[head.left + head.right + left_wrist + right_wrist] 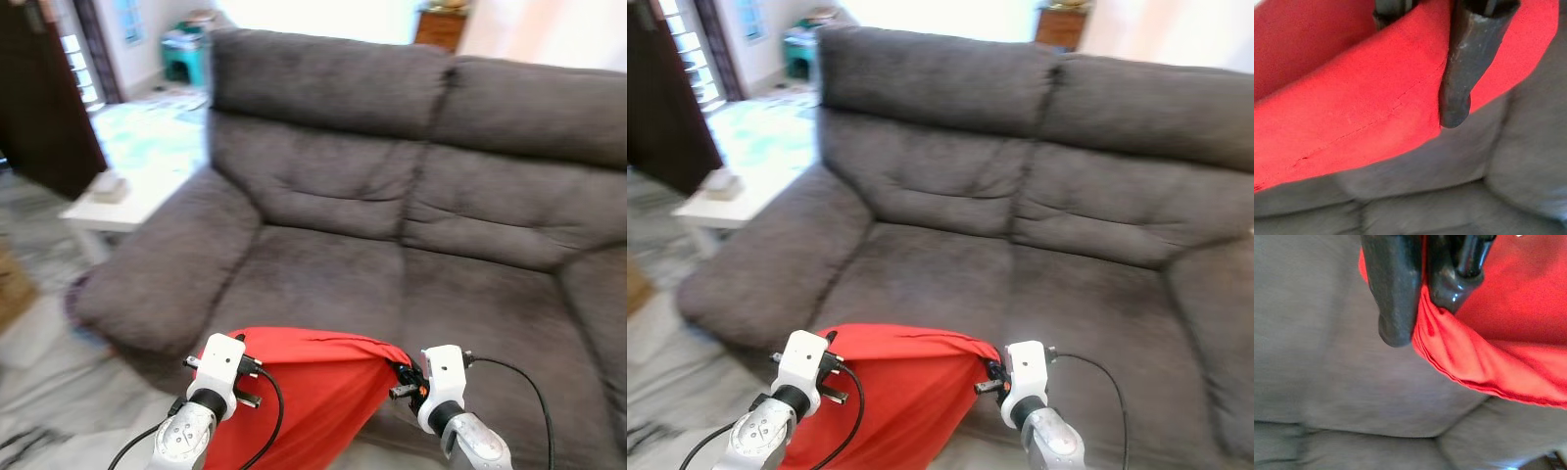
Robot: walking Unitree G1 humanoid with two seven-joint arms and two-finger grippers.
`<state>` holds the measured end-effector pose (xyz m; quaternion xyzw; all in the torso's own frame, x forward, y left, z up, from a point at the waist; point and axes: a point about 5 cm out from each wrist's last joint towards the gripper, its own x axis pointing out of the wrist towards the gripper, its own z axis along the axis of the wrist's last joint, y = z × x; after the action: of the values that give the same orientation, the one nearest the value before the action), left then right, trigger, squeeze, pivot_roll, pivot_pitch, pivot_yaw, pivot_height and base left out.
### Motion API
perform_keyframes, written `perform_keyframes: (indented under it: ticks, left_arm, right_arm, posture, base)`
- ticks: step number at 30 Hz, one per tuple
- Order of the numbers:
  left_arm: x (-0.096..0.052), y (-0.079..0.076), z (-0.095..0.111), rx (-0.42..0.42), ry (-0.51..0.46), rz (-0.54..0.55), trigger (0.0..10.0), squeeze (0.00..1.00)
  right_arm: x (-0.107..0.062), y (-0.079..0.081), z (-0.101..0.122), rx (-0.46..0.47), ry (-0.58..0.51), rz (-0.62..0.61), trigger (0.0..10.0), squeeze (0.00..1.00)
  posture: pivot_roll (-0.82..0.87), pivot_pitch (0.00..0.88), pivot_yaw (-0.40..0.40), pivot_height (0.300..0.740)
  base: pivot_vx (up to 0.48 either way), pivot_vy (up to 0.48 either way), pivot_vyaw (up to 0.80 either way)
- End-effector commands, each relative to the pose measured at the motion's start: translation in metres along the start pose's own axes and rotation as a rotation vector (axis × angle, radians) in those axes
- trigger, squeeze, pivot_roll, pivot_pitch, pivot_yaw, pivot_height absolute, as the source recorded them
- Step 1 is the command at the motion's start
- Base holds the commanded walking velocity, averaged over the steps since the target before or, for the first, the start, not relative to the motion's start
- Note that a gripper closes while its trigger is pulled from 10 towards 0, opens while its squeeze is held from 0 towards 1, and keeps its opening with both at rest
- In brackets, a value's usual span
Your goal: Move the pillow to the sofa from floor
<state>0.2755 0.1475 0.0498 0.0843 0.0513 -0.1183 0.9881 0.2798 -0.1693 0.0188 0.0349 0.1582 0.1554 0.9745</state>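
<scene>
A red pillow (309, 392) hangs between my two arms, just in front of the dark grey sofa (392, 235) and level with its seat edge. My left gripper (1425, 63) is shut on the pillow's left top edge, red cloth (1352, 98) pinched between its fingers (1457, 78). My right gripper (1422, 303) is shut on the pillow's right corner, cloth (1474, 352) bunched between its fingers (1393, 293). The sofa seat (1019, 294) lies open straight ahead.
A white low table (137, 186) with a small box on it stands left of the sofa's armrest (167, 274). A dark door (39, 98) is at far left. Pale marble floor (49, 372) lies at lower left. A teal stool (184, 59) stands in the back.
</scene>
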Motion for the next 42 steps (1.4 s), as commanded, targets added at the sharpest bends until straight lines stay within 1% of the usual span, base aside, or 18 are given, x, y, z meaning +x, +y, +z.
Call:
perform_keyframes:
  ticks: [1,4,9,18,27,31,35,38,39,42]
  left_arm:
    - [-0.0008,0.0150,0.0139,0.009,-0.081,0.057,10.0,0.00]
    - [-0.0012,0.0169,0.0139,0.011,-0.081,0.062,10.0,0.00]
    - [-0.0018,0.0196,0.0142,0.011,-0.082,0.070,10.0,0.00]
    - [-0.0017,0.0201,0.0146,0.015,-0.084,0.071,10.0,0.00]
    - [-0.0016,0.0198,0.0148,0.016,-0.082,0.059,10.0,0.00]
    - [-0.0017,0.0200,0.0149,0.008,-0.081,0.049,10.0,0.00]
    - [-0.0022,0.0183,0.0204,0.000,-0.105,0.004,10.0,0.00]
    - [-0.0023,0.0180,0.0220,-0.005,-0.112,-0.007,10.0,0.00]
    - [-0.0023,0.0185,0.0219,-0.007,-0.110,-0.008,10.0,0.00]
    - [-0.0025,0.0190,0.0212,-0.012,-0.106,-0.007,10.0,0.00]
  right_arm:
    - [0.0005,-0.0061,0.0115,-0.009,-0.059,-0.030,10.0,0.00]
    - [0.0005,-0.0078,0.0111,0.006,-0.055,-0.049,10.0,0.00]
    - [0.0006,-0.0084,0.0115,0.005,-0.056,-0.050,10.0,0.00]
    - [0.0012,-0.0087,0.0124,0.009,-0.063,-0.049,10.0,0.00]
    - [0.0009,-0.0095,0.0128,-0.013,-0.059,-0.041,10.0,0.00]
    - [0.0000,-0.0134,0.0143,-0.003,-0.068,-0.063,10.0,0.00]
    - [0.0006,-0.0133,0.0168,-0.001,-0.085,-0.064,10.0,0.00]
    - [0.0015,-0.0125,0.0174,0.004,-0.086,-0.065,10.0,0.00]
    - [0.0023,-0.0117,0.0173,0.019,-0.087,-0.064,10.0,0.00]
    - [0.0029,-0.0111,0.0167,0.016,-0.076,-0.061,10.0,0.00]
  posture:
    - [0.05,0.041,-0.015,0.740]
    - [0.05,0.043,-0.016,0.740]
    - [0.05,0.043,-0.017,0.740]
    - [0.05,0.042,-0.017,0.740]
    - [0.05,0.043,-0.017,0.740]
    - [0.05,0.043,-0.016,0.740]
    - [0.05,0.042,-0.016,0.740]
    - [0.05,0.042,-0.015,0.740]
    - [0.05,0.042,-0.014,0.740]
    - [0.05,0.041,-0.015,0.740]
  base:
    - [0.000,-0.480,0.00]
    - [0.000,-0.480,0.00]
    - [0.000,-0.480,0.00]
    - [0.000,-0.480,0.00]
    - [0.000,-0.468,0.00]
    - [0.000,0.000,0.00]
    - [0.000,0.000,0.00]
    - [0.000,0.000,0.00]
    - [0.000,0.000,-0.80]
    - [0.000,0.000,-0.80]
